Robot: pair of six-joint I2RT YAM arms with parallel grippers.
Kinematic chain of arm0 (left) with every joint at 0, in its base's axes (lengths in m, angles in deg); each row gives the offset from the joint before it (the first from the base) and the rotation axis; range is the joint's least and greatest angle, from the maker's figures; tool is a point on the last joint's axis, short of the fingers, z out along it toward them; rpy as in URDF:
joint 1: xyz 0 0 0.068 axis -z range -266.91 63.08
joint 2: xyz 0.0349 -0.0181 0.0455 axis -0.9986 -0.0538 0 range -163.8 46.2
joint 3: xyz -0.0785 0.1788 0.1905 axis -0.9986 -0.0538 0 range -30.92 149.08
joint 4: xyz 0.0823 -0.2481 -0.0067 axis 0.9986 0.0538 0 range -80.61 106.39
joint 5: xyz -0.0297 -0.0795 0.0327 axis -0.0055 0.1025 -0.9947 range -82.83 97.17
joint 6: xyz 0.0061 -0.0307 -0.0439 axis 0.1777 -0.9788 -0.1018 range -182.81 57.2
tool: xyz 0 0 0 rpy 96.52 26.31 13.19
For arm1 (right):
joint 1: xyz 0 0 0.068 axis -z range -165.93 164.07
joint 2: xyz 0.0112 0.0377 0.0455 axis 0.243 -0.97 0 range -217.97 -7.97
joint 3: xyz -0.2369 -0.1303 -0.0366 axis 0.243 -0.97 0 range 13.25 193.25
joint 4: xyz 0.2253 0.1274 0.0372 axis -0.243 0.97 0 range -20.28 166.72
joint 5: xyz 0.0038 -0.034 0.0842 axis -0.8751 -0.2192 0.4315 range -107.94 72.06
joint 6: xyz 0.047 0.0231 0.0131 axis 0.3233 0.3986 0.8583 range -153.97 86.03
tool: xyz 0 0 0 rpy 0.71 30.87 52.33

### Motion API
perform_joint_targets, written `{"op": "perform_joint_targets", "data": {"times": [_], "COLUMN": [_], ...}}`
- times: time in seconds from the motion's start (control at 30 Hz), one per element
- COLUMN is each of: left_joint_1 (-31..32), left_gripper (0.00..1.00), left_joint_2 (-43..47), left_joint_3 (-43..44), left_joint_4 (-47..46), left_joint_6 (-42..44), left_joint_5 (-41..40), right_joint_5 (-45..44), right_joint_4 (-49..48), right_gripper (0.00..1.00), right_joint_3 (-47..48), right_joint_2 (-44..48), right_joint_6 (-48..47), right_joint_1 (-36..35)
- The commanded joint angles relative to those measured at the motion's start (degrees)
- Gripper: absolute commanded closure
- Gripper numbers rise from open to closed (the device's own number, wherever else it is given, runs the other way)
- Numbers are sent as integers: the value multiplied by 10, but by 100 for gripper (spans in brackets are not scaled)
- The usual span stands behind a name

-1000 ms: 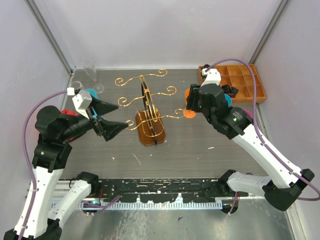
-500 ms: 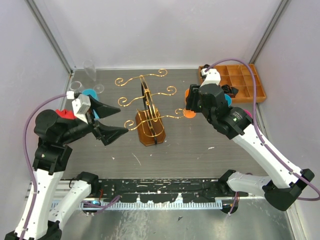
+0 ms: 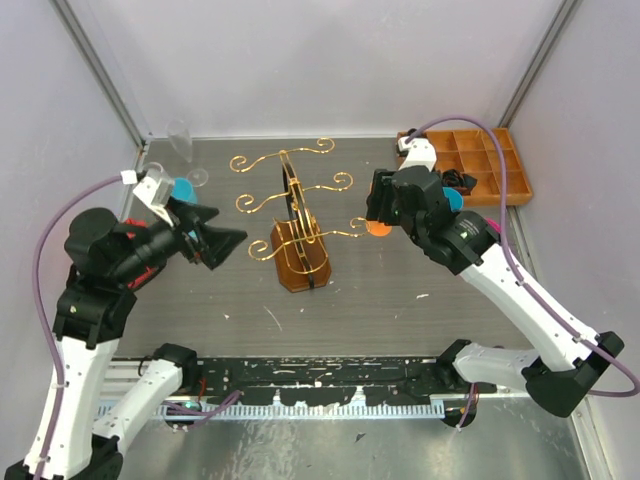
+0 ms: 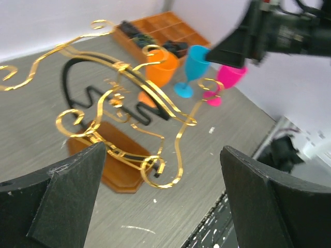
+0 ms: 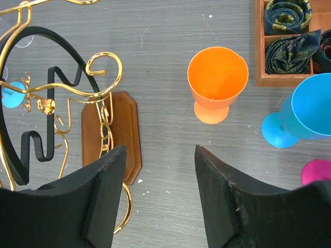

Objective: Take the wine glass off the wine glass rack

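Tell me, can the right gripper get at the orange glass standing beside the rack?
Probably yes. The right gripper hangs open just short of the orange glass, which stands upright on the table, apart from the rack and the blue glass; nothing lies between.

One gold rack [image 3: 295,235] is counted, with six scroll arms on it. One wooden tray [image 5: 257,46] is present, and at least two rolled cloths [image 5: 283,15] are seen in it. Three goblets are counted to the right of the rack: one orange goblet [image 5: 217,77], one blue goblet [image 5: 310,111] and one pink goblet [image 5: 316,172]. A second blue goblet [image 3: 184,188] is seen at the left, along with at least two clear glasses [image 3: 180,140]; their exact number cannot be told. Two robot arms [image 3: 520,295] are counted.
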Motion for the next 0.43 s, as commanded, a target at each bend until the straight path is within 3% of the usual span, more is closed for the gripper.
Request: {"op": "perform_joint_targets", "data": {"times": [0.0,0.23,0.4], "left_joint_1": [1,1,1], "left_gripper": [1,1,1], "left_joint_2": [-49,-80,-87], "left_joint_3": [73,126,134], "left_joint_4": [153,268,281], "left_joint_6": [-20,-70,-73], "left_joint_5": [-200,-393,-377], "right_joint_5": [-2,-23,-7], "right_joint_4": [-7,-19,-26], "right_gripper": [38,36,32], "right_joint_3": [31,36,49], "right_joint_2": [-2,-15,-26], "right_joint_6": [16,-10,-16], "right_joint_1": [0,0,0]}}
